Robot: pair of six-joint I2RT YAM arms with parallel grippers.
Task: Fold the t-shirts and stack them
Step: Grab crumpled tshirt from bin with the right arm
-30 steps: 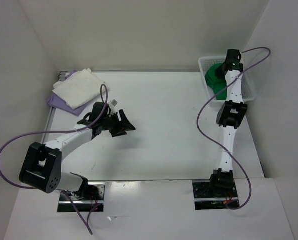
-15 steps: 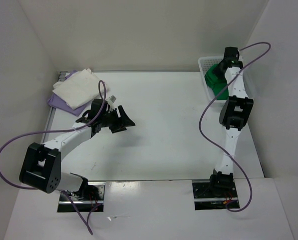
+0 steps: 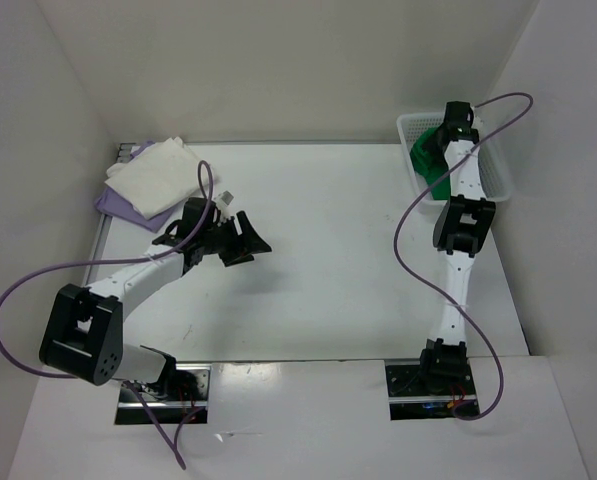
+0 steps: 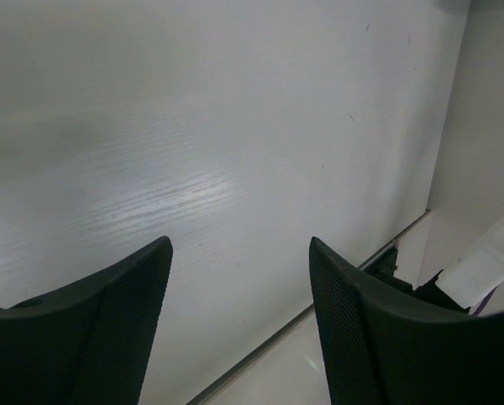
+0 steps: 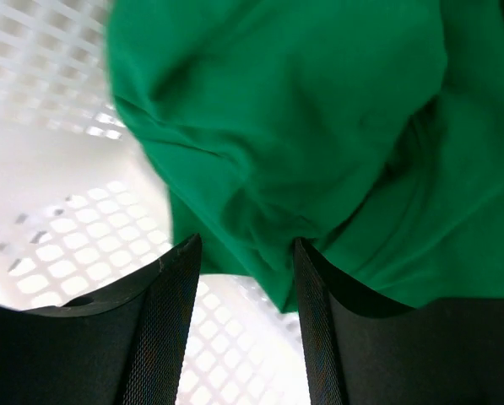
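The bright green t-shirt (image 3: 430, 165) lies crumpled in the white mesh basket (image 3: 498, 180) at the back right. My right gripper (image 3: 444, 132) hangs over it, open. In the right wrist view a fold of the green t-shirt (image 5: 302, 110) dips between the tips of the right gripper (image 5: 245, 253), with nothing pinched. The cream white t-shirt (image 3: 156, 178) lies folded on the lavender purple t-shirt (image 3: 111, 206) at the back left. My left gripper (image 3: 240, 240) is open and empty just right of that stack, and the left wrist view shows the left gripper (image 4: 239, 253) above bare table.
The basket's mesh wall and floor (image 5: 57, 219) surround the right fingers closely. White walls enclose the table (image 3: 328, 250) on three sides. Purple cables loop from both arms. The table's front edge (image 4: 260, 354) shows in the left wrist view.
My right gripper went from shut to open and moved slightly lower over the green t-shirt in the basket. The left gripper shifted slightly toward the back.
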